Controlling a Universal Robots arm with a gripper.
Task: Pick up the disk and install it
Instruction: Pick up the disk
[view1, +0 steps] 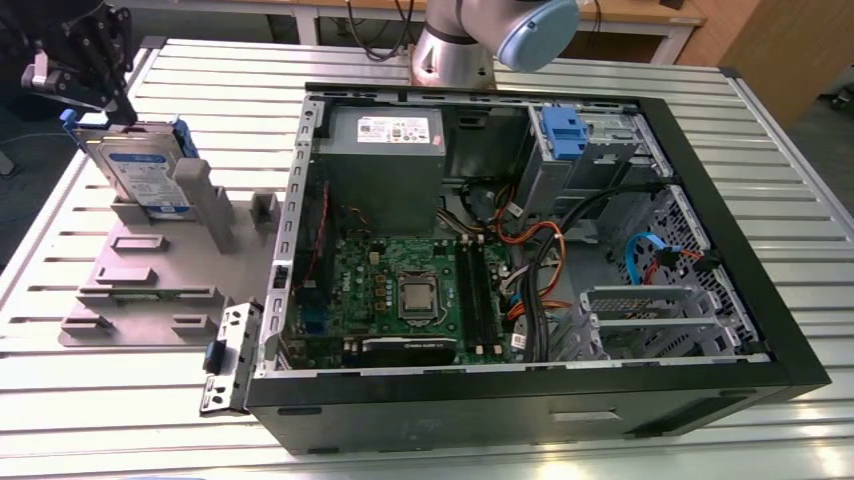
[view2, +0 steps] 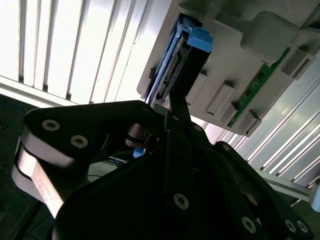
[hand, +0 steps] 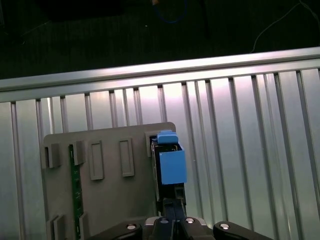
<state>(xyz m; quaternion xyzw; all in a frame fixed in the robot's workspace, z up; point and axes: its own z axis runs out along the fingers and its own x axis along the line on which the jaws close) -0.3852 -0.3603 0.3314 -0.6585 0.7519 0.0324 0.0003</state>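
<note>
The disk (view1: 140, 170), silver-grey with a white-and-blue label and a blue bracket, stands on edge in the grey slotted holder stand (view1: 147, 270) at the exterior view's left. My black gripper (view1: 96, 118) sits at its upper corner, shut on the disk's top edge. In both wrist views the disk (view2: 192, 65) (hand: 172, 162) appears edge-on with its blue tab, rising out of the holder (view2: 240, 55) (hand: 110, 190). The fingers (view2: 177, 107) (hand: 172, 200) lie close together against that edge.
An open computer case (view1: 787, 330) lies to the exterior view's right of the holder, with a blue-handled drive carrier (view1: 561, 130) on its grey cage at the back. A green memory stick (hand: 75, 180) stands in the holder. The slatted metal table (view1: 107, 400) extends around.
</note>
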